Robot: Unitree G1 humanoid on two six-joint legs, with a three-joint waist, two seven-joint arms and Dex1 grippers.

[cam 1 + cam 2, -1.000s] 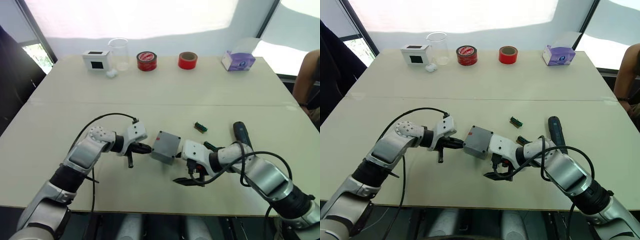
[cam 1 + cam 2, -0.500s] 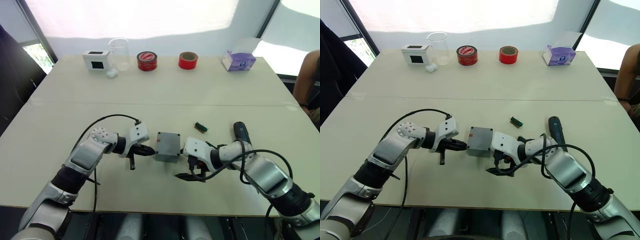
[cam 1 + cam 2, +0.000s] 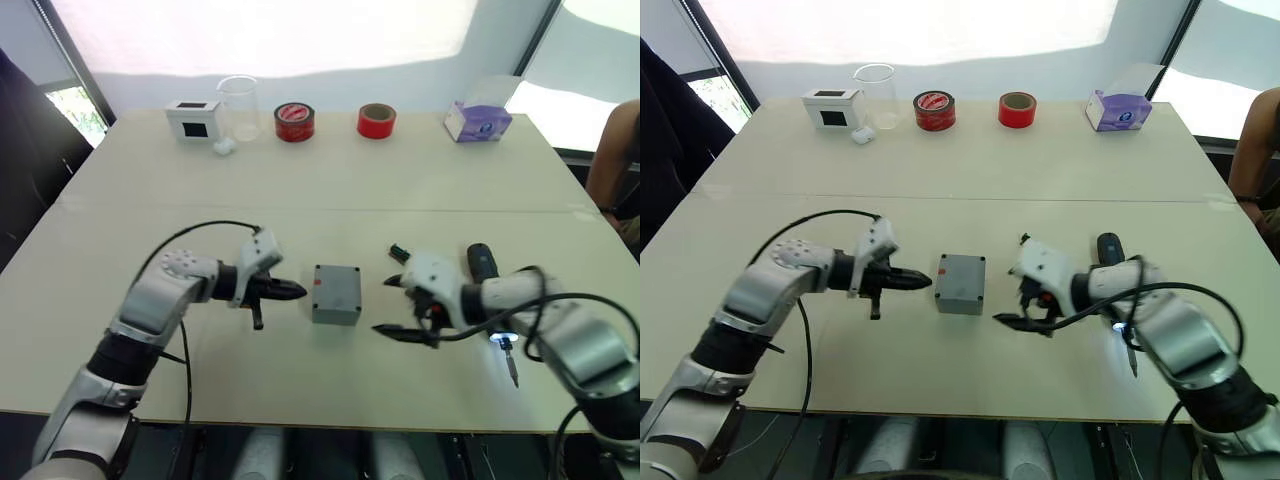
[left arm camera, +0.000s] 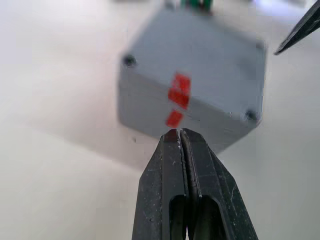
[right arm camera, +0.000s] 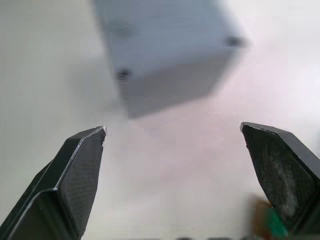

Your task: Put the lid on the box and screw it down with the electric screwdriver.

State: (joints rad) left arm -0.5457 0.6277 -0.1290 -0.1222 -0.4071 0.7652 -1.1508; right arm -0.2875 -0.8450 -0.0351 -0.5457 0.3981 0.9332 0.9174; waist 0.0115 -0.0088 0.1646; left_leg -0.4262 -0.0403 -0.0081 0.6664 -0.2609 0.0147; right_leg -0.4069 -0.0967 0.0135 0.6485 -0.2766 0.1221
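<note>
The lidded box (image 3: 336, 293) rests unheld between the closed left end effector (image 3: 296, 292) and the wide-open, empty right end effector (image 3: 397, 306), so the screwdriver (image 3: 493, 296) at 3 o'clock may push it aside.

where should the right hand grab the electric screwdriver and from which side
Probably around the thick black body of the electric screwdriver, not the thin bit near its lit tip. It lies flat on the table, pointing toward the robot, just right of the open right hand. Coming down from above, with the fingers straddling its width, looks best.
</note>
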